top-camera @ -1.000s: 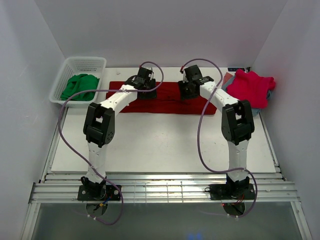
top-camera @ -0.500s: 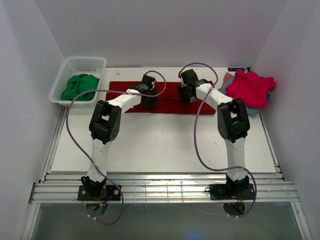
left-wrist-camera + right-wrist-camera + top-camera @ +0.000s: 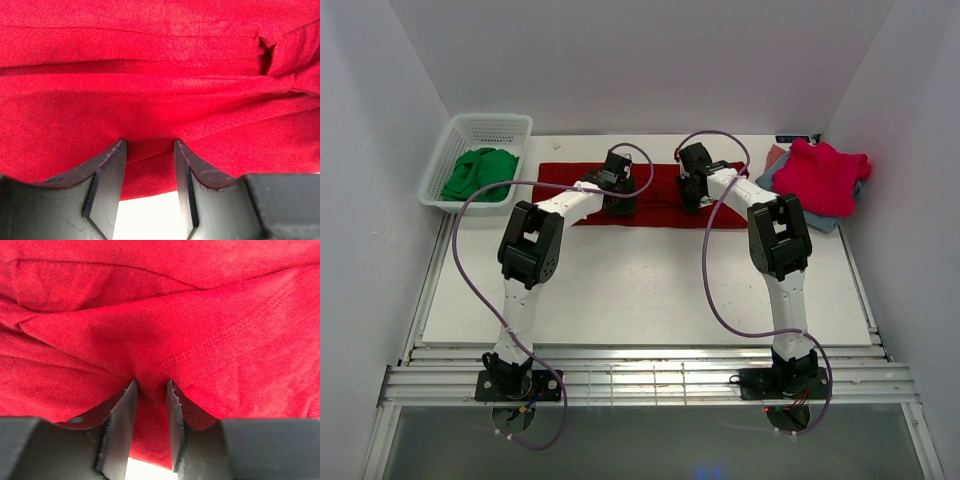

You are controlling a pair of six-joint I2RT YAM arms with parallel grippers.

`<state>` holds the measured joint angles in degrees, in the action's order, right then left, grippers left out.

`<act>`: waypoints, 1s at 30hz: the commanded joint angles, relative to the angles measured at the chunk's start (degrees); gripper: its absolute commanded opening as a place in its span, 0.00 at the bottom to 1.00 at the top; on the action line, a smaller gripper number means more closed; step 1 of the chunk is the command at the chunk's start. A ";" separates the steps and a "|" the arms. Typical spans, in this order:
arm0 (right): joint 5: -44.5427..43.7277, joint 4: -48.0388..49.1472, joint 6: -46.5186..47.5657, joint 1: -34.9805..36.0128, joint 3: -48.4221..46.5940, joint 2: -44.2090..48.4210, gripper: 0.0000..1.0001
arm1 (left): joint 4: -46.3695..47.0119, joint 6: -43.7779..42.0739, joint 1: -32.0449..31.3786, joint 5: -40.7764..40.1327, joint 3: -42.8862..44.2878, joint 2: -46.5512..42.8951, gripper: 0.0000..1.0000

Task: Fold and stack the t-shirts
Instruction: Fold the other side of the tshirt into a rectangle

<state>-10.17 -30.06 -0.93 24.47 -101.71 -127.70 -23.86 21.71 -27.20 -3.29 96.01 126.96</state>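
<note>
Dark red t-shirt (image 3: 650, 198) spread flat across table (image 3: 620, 290) at 12 o'clock. Left gripper (image 3: 150, 150) and right gripper (image 3: 151, 386) each part open over cloth near its near hem. Pink-red t-shirt (image 3: 823, 175) tops grey-blue folded pile (image 3: 835, 218) at 2 o'clock; green cloth (image 3: 478, 172) in white basket (image 3: 490, 125) at 10 o'clock.

White mesh basket (image 3: 460, 128) at far left, crumpled green cloth (image 3: 478, 171) inside

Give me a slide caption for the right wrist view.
Right gripper closing on the dark red t-shirt at its near edge.
</note>
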 commanded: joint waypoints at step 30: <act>-13.64 13.51 3.66 -0.12 -13.17 -8.44 0.33 | -0.93 0.35 -0.31 -0.31 -8.91 -5.22 0.52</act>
<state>-21.23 -23.75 3.31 24.56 -113.99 -136.16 -18.85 22.09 -27.24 -3.60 89.58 123.66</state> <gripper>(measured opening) 0.293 0.520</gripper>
